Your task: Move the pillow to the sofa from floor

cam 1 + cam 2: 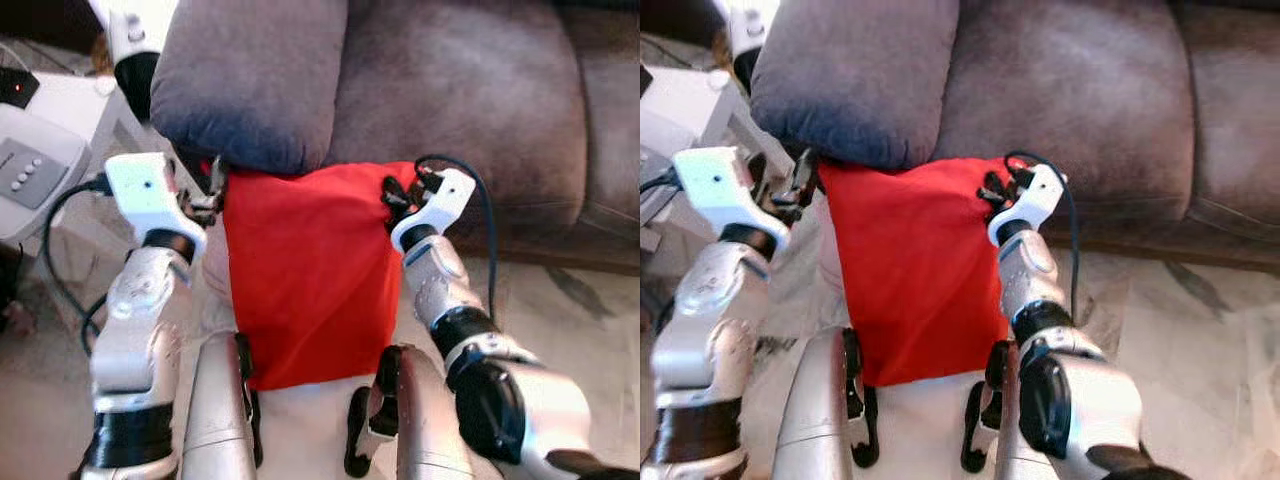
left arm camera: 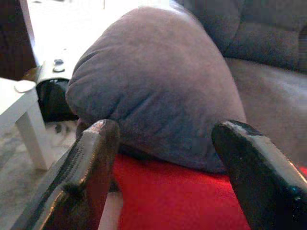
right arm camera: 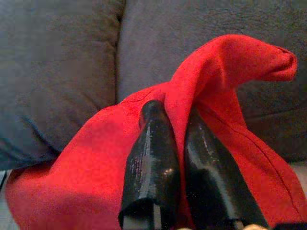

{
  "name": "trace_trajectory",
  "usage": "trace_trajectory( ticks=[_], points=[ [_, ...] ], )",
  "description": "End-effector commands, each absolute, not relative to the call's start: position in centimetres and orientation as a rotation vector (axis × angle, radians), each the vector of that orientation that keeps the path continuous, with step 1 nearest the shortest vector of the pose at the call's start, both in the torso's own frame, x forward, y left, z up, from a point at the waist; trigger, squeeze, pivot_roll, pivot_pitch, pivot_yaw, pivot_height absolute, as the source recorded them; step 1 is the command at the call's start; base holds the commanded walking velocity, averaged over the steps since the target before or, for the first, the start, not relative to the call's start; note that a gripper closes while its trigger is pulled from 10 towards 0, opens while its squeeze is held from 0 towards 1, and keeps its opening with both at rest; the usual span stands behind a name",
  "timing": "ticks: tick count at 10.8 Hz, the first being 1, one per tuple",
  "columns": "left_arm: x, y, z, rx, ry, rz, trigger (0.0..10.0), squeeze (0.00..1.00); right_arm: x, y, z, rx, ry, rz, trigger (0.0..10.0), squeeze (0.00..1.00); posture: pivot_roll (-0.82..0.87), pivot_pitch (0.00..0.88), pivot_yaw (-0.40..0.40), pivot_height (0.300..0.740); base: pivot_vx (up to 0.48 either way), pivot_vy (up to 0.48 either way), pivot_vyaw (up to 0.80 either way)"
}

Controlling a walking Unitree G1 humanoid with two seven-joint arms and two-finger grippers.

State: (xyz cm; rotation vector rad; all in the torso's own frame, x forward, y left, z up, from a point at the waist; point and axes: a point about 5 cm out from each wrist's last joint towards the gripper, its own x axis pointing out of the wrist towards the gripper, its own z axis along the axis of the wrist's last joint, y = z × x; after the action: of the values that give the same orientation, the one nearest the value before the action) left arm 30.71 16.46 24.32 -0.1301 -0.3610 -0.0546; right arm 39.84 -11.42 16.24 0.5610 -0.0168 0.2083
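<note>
A red pillow (image 1: 310,270) hangs in front of the grey sofa (image 1: 470,100), its top edge level with the seat front and against the sofa's padded grey armrest. My right gripper (image 1: 393,195) is at the pillow's upper right corner; in the right wrist view its fingers (image 3: 153,158) are shut on a fold of the red fabric (image 3: 230,72). My left gripper (image 1: 208,195) is at the pillow's upper left corner. In the left wrist view it (image 2: 165,132) is open, its fingers wide apart, with red fabric (image 2: 177,196) low between them and the grey armrest (image 2: 153,86) just beyond.
A white side table (image 1: 70,105) with a grey device (image 1: 30,165) stands at the left, close to my left arm. Pale tiled floor (image 1: 580,300) lies to the right below the sofa front. My silver legs (image 1: 215,420) show beneath the pillow.
</note>
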Motion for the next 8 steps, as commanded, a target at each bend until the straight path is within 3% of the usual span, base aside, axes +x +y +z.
trace_trajectory(
  ticks=[1,2,3,8],
  points=[
    [30.8,16.4,23.8,-0.140,-0.357,-0.062,10.0,0.00,40.0,-11.6,17.9,0.538,-0.103,0.230,0.0,0.00,0.20,0.194,-0.063,0.578,0.000,0.000,0.00],
    [31.2,16.5,23.5,-0.148,-0.356,-0.062,10.0,0.00,39.9,-11.7,17.5,0.527,-0.085,0.212,2.9,0.00,0.19,0.180,-0.059,0.578,0.000,0.000,0.00],
    [31.3,16.5,23.3,-0.156,-0.351,-0.064,10.0,0.00,39.8,-12.0,17.2,0.529,-0.082,0.199,10.0,0.00,0.19,0.172,-0.055,0.578,0.000,0.000,0.00],
    [31.7,16.6,21.7,-0.138,-0.329,-0.059,10.0,0.00,38.1,-13.4,15.7,0.420,-0.138,0.177,10.0,0.00,0.15,0.162,-0.042,0.592,0.000,0.000,0.00]
  ],
)
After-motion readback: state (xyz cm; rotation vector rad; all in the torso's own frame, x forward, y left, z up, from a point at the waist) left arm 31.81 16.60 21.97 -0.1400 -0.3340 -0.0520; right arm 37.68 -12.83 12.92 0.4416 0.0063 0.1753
